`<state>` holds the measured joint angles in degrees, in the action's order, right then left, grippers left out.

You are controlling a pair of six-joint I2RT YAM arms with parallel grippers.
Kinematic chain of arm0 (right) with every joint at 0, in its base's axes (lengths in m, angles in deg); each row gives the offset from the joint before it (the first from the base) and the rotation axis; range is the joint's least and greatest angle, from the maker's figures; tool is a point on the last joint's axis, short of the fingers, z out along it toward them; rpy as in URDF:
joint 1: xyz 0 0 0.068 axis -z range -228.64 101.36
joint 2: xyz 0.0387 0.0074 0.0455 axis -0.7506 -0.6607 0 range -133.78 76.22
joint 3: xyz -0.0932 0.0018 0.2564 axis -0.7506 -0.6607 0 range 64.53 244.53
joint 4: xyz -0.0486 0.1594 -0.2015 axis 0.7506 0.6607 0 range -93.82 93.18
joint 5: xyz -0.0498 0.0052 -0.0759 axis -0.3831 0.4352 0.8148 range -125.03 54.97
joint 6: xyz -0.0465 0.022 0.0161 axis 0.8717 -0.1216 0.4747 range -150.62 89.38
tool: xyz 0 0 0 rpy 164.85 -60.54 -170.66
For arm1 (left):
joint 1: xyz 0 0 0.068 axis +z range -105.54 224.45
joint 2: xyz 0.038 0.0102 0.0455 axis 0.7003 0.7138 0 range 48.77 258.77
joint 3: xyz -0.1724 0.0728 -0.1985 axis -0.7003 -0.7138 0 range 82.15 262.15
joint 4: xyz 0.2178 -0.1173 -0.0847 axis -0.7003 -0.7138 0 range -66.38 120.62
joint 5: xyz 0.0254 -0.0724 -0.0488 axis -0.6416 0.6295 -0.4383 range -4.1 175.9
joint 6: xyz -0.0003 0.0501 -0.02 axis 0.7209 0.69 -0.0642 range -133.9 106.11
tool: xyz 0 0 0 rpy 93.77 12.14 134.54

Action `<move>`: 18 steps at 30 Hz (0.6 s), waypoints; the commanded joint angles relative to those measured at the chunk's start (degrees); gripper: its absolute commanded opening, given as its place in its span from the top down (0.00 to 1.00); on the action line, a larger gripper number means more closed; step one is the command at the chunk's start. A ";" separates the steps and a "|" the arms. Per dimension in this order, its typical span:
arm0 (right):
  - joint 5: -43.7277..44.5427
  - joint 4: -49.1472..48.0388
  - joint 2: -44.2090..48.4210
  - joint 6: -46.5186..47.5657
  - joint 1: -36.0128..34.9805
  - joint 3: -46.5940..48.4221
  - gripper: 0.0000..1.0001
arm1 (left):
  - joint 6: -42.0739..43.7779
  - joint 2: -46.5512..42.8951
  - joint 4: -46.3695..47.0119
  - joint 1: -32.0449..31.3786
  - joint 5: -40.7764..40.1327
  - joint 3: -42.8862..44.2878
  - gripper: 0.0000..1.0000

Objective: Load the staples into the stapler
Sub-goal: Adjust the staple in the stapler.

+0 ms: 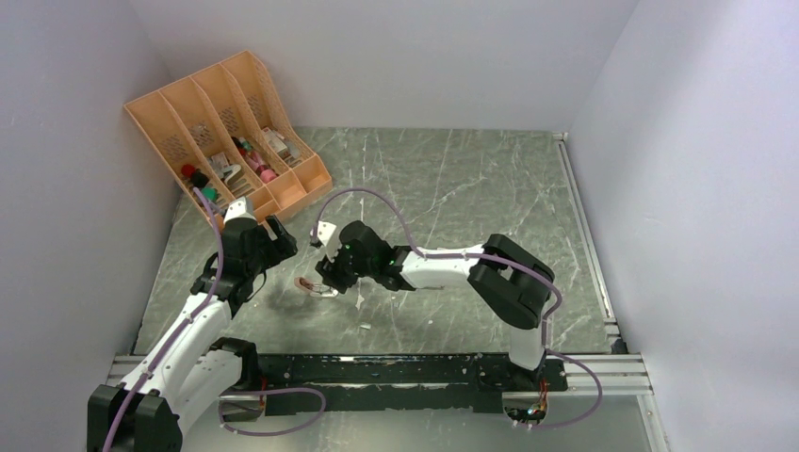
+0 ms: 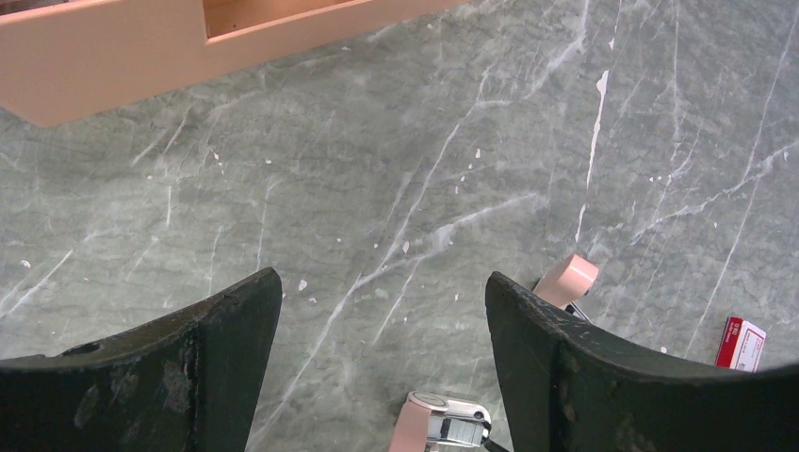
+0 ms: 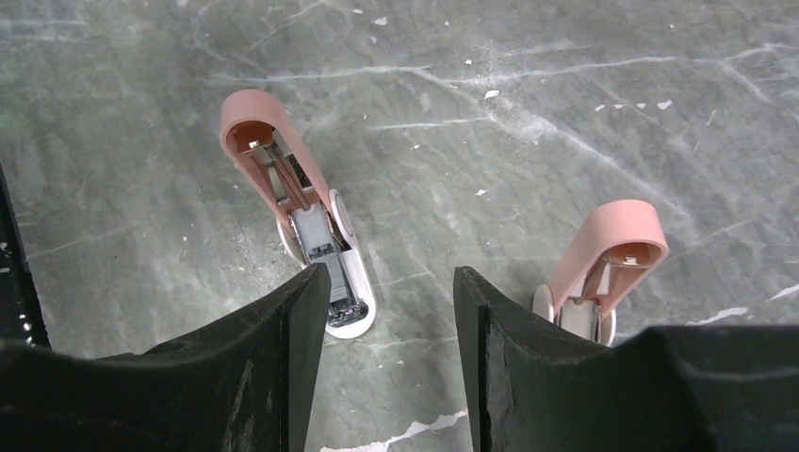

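Two pink staplers lie hinged open on the grey marbled table: one (image 3: 300,215) just ahead of my right gripper's left finger, the other (image 3: 603,264) beside its right finger. Grey metal shows in the first one's channel; I cannot tell whether it is staples. My right gripper (image 3: 388,282) is open and empty, hovering over the table between them. My left gripper (image 2: 382,282) is open and empty, with one stapler (image 2: 443,426) just below its gap and a pink stapler end (image 2: 568,280) behind its right finger. The red-and-white staple box (image 2: 741,344) lies to the right. No loose staple strips show.
In the top view my right gripper (image 1: 330,273) is over a stapler (image 1: 311,285) and my left gripper (image 1: 281,240) is just left of it. An orange desk organizer (image 1: 283,193) holding several small items stands at the back left, and it also shows in the left wrist view (image 2: 104,52). Grey walls enclose the table.
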<state>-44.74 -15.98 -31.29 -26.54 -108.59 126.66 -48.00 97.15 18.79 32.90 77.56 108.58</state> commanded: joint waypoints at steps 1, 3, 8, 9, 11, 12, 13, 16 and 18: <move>-1.26 0.99 -1.83 -0.55 0.09 2.05 0.45 | 0.00 -0.48 1.56 0.39 0.60 0.76 0.16; -1.81 1.19 -2.14 -0.65 0.09 2.31 0.45 | 0.00 -0.49 1.49 0.39 0.60 0.73 0.16; -2.45 1.36 -2.84 -0.90 0.09 2.41 0.46 | 0.00 -0.48 1.49 0.39 0.60 0.80 0.16; -2.44 1.40 -2.88 -0.87 0.09 2.32 0.46 | 0.01 -0.52 1.43 0.41 0.60 0.73 0.16; -2.35 1.59 -3.12 -0.75 0.13 2.23 0.46 | -0.07 -0.52 1.47 0.39 0.60 0.79 0.16; -2.21 1.68 -3.25 -0.67 0.07 2.21 0.46 | -0.06 -0.53 1.46 0.39 0.60 0.73 0.17; -2.11 1.70 -3.43 -0.59 0.05 2.21 0.46 | 0.03 -0.53 1.54 0.39 0.60 0.75 0.16; -1.79 1.76 -4.01 -0.39 0.08 2.16 0.46 | 0.01 -0.48 1.41 0.41 0.60 0.83 0.17; -1.62 1.71 -4.25 -0.38 0.09 1.97 0.46 | 0.08 -0.49 1.40 0.41 0.61 0.88 0.17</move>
<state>-46.41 -14.67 -34.13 -26.95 -108.59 127.53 -48.00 97.15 18.81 32.90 77.54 108.58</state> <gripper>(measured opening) 0.541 0.835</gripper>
